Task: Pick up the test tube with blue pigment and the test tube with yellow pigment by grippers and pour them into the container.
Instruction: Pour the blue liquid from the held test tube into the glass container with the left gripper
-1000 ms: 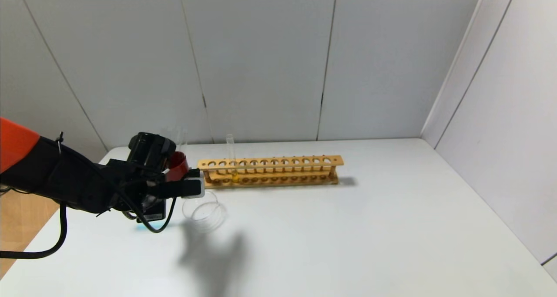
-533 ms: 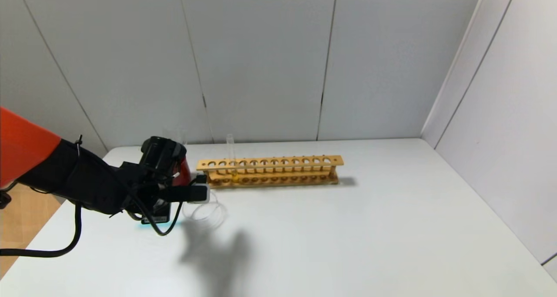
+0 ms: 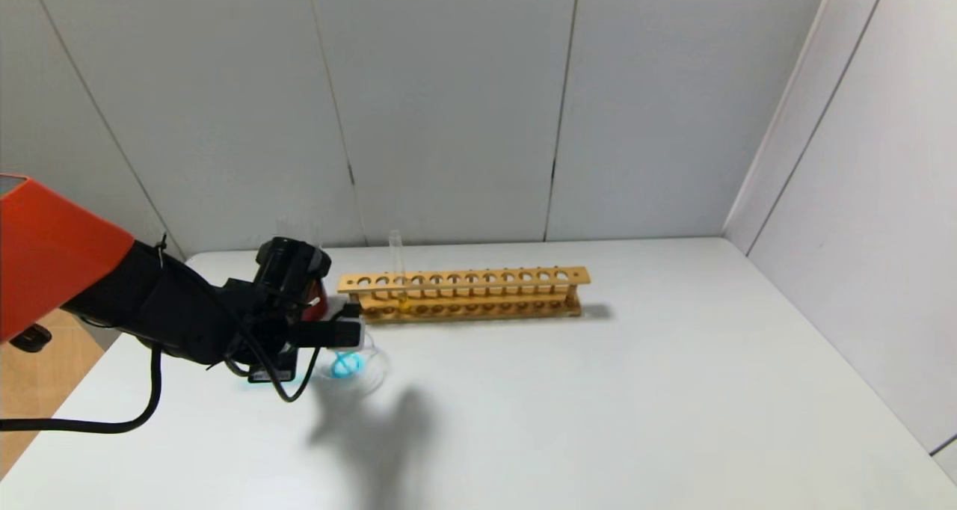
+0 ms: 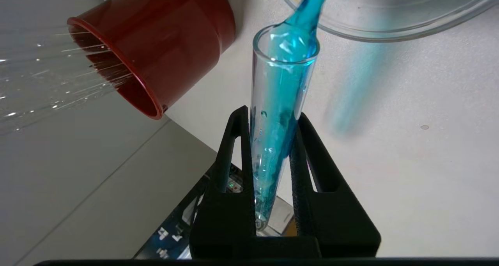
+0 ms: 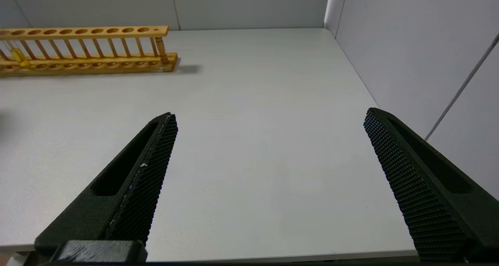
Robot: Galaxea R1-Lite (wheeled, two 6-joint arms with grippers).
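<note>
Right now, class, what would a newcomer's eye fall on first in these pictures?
The bright blue liquid streaming from the test tube with blue pigment, tipped in the left claw, into the clear glass dish. Next, the dark red cup beside it, and the wooden rack behind, holding the test tube with yellow pigment.

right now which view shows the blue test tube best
The left wrist view: the test tube with blue pigment sits clamped in the left gripper, pouring into the container. The head view hides it behind the arm; the right wrist view misses it.
</note>
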